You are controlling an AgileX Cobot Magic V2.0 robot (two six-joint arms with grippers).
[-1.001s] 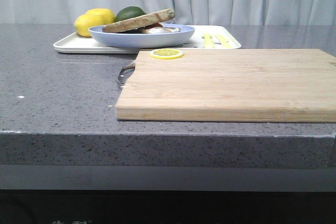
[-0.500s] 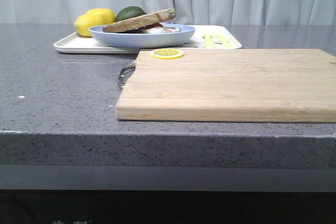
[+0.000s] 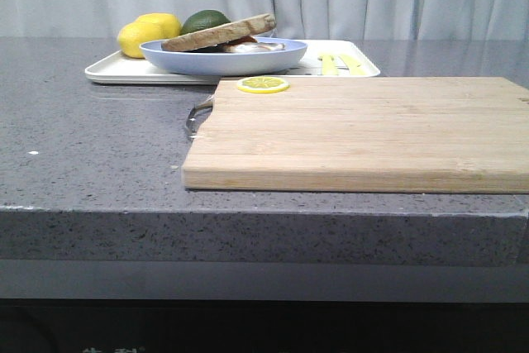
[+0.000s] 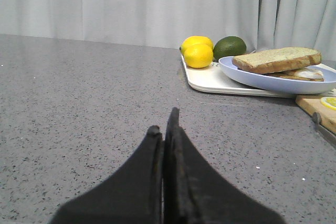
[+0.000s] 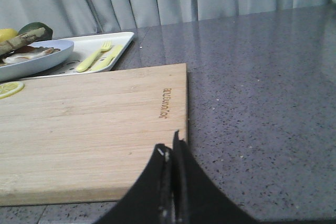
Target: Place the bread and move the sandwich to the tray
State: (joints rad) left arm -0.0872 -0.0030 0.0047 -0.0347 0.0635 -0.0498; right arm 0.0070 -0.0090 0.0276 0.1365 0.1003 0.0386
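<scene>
sandwich [image 3: 221,33] closed, top bread [image 4: 276,59] on, in blue plate [image 3: 223,57] on tray [image 3: 124,72] | left end effector [image 4: 164,129] and right end effector [image 5: 173,150] pressed together, empty, low over surface [image 3: 91,146] | judged done: keep both away from plate

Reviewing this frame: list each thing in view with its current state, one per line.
sandwich: assembled, top slice tilted, lying in the plate
plate: resting on the tray
tray: flat on the counter, also holding fruit and yellow cutlery
lemon slice: flat on the cutting board's far corner
cutting board: otherwise bare
left gripper: fingers shut, holding nothing
right gripper: fingers shut, holding nothing
</scene>
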